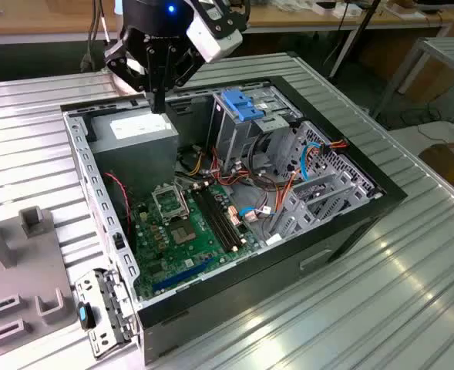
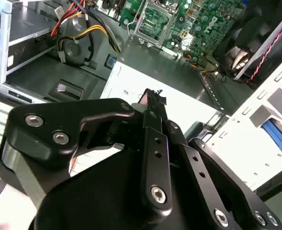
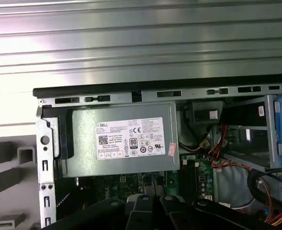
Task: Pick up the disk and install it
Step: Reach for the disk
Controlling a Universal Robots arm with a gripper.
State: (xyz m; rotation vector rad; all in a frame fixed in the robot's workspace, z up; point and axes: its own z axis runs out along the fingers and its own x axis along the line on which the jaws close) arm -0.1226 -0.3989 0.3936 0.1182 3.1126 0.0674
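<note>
Exterior view: closed, empty black gripper (image 1: 159,110) hovers over grey metal power supply box (image 1: 134,142), blue-topped metal drive bay (image 1: 234,127) beside.

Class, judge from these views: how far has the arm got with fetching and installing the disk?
Done: no step looks finished. In hand: the end effector hangs shut and empty above the power supply of the open case. Left: what looks like the disk, blue-railed, lies apart from it, ungrasped, so pick-up and installing both remain.
</note>
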